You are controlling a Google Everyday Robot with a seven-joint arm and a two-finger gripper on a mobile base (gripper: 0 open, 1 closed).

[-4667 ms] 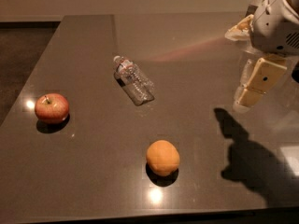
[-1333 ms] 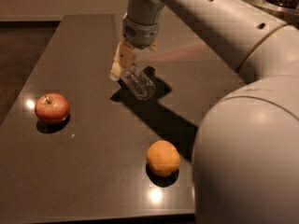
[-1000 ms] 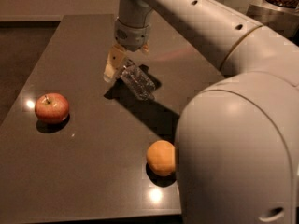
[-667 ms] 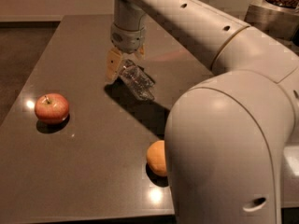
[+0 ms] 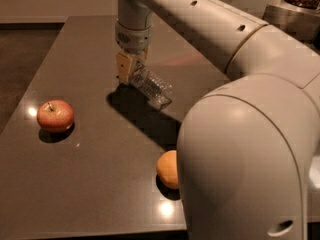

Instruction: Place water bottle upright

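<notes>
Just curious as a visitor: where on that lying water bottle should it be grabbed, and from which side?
Probably the far-left end, from above, across its width: the water bottle lies on its side, slanted, its round body narrow crosswise. The end effector sits at that end, so lifting there could tip it upright.

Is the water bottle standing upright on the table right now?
No, the water bottle is on its side, with the gripper at its far-left end.

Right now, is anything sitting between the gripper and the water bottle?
Nothing visible does. The gripper is right at one end of the water bottle, which lies on its side on the table. The apple and the orange sit well off to the side.
</notes>
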